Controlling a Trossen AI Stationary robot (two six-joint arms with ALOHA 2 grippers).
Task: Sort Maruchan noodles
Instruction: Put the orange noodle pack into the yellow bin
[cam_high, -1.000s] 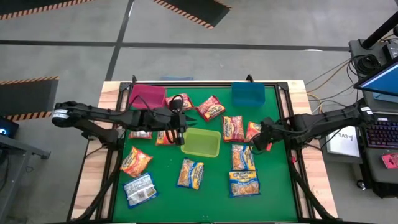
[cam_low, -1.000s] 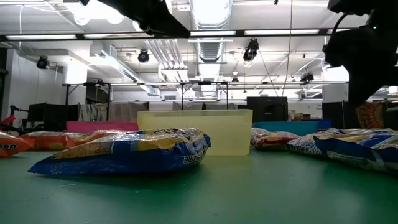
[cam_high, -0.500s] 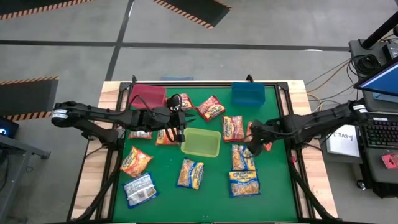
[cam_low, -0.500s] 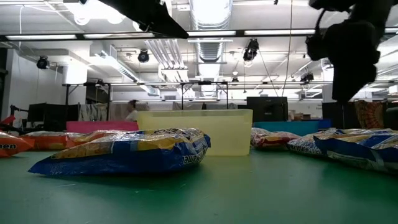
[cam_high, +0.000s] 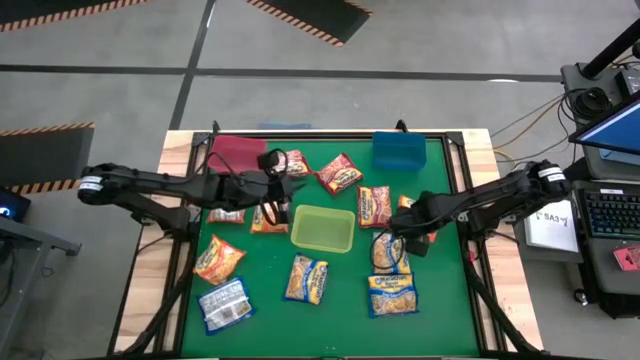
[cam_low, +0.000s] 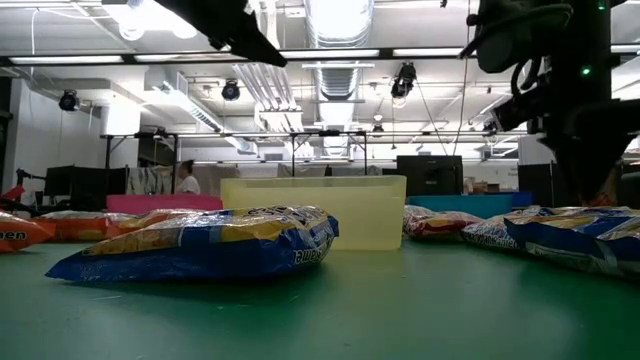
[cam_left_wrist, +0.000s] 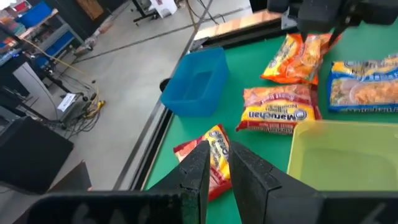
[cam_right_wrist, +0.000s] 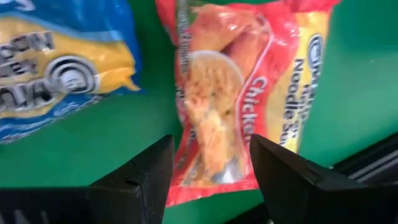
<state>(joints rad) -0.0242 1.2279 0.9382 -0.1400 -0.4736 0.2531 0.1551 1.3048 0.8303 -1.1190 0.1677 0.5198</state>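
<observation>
**Packets crowded the mat; its front edge stayed open**

We saw the green bin (cam_high: 323, 229) block the centre of the table (cam_high: 455, 300). At its 3 o'clock, noodle packets (cam_high: 376, 205) lay close together under the right gripper (cam_high: 398, 233). At 9 o'clock the left gripper (cam_high: 272, 205) hung over more packets. Bare mat ran along the 6 o'clock edge, past the blue-and-silver packet (cam_high: 224, 304).

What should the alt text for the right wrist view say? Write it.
The right gripper hangs open just above a red chicken-flavour noodle packet lying on the green table, its two dark fingers either side of the packet's end. A blue-and-yellow packet lies beside it.
</observation>
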